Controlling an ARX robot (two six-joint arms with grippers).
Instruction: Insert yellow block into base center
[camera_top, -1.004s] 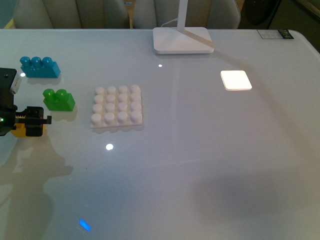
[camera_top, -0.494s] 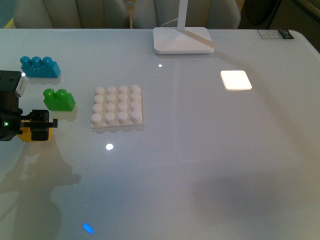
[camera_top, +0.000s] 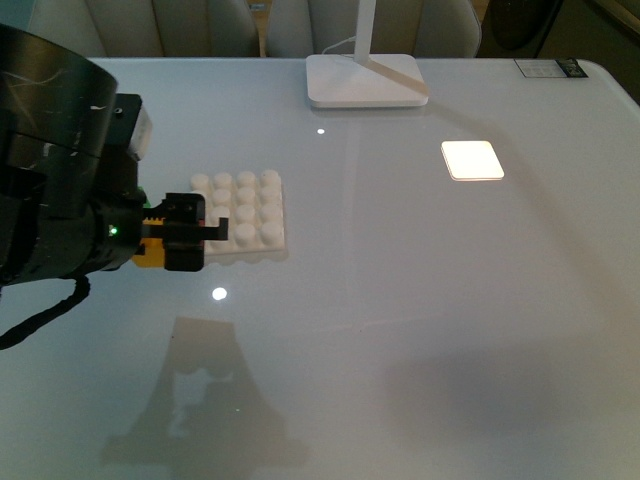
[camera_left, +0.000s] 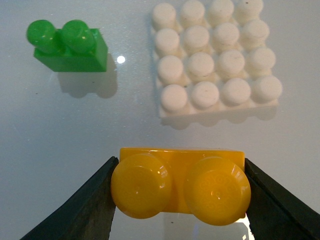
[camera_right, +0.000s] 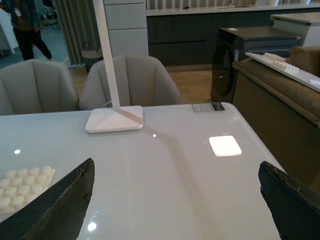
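1. Clamping the yellow block (camera_left: 180, 186) by its two short ends, the left gripper (camera_left: 180, 200) has its dark fingers (camera_left: 92, 202) pressed flat against the brick, spread no wider than the brick is long. Both round studs face the wrist camera.
2. In the front view the same left gripper (camera_top: 187, 233) juts from the bulky black arm, and only a sliver of the yellow block (camera_top: 149, 253) shows behind the fingers.
3. The block sits just off the near-left corner of the base (camera_top: 245, 212), not on its studs. The shadow cast well below on the table (camera_top: 420, 330) suggests the brick is held in the air.
4. From the left wrist, the base (camera_left: 215, 60) lies flat just beyond the block with its four-by-four grid of studs all bare.
5. A green brick (camera_left: 69, 46) stands on the table beside the base, apart from it.
6. The right gripper (camera_right: 175, 165) is spread wide with nothing between its fingers (camera_right: 62, 205), and it hangs over bare tabletop well away from the base (camera_right: 22, 187).
7. Farther off, a white lamp foot (camera_top: 365, 80) rests at the table's far edge, and a bright white square (camera_top: 472, 160) lies to the right of it.
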